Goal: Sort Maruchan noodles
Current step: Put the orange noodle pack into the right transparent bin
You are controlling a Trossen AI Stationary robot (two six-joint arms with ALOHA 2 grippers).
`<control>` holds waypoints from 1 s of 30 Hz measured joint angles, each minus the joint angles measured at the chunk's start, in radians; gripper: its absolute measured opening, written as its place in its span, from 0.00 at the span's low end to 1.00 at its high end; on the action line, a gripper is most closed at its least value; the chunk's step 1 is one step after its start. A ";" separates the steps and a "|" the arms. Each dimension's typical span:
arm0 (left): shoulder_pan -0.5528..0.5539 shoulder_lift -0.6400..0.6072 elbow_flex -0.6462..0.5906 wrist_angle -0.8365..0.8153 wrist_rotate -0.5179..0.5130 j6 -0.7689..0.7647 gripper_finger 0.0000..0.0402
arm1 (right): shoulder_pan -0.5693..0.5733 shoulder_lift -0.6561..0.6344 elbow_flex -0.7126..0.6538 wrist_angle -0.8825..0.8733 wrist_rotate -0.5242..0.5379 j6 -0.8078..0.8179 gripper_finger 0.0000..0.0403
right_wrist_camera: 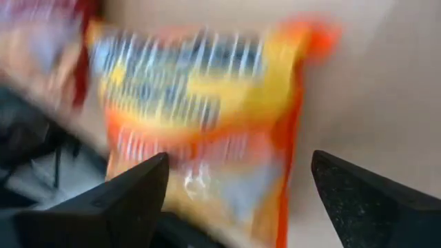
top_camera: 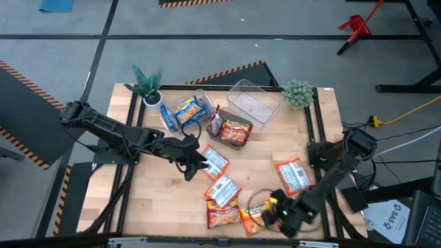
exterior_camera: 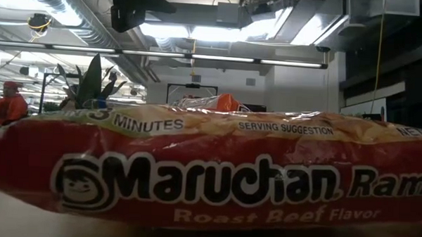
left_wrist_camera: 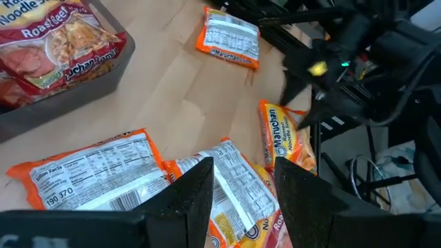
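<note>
Maruchan noodles (top_camera: 222, 189) lie scattered over the wooden counter (top_camera: 269, 155), which stands on a grey floor striped with hazard tape. Left of centre, the left hand (top_camera: 195, 164) hovers half-parted and empty, above an orange packet (top_camera: 213, 162). Near the front edge, the right hand (top_camera: 272, 210) gapes wide around a yellow-orange packet (right_wrist_camera: 200, 117), gripping nothing.

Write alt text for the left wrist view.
Two dark fingers of the left gripper hover above orange noodle packets lying label-down on a wooden table. A grey bin holds red packets; the right arm works beyond.
</note>
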 joint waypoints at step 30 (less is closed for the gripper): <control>0.067 -0.012 -0.001 -0.004 0.065 0.003 0.37 | -0.335 -0.051 -0.016 -0.004 -0.014 -0.323 0.01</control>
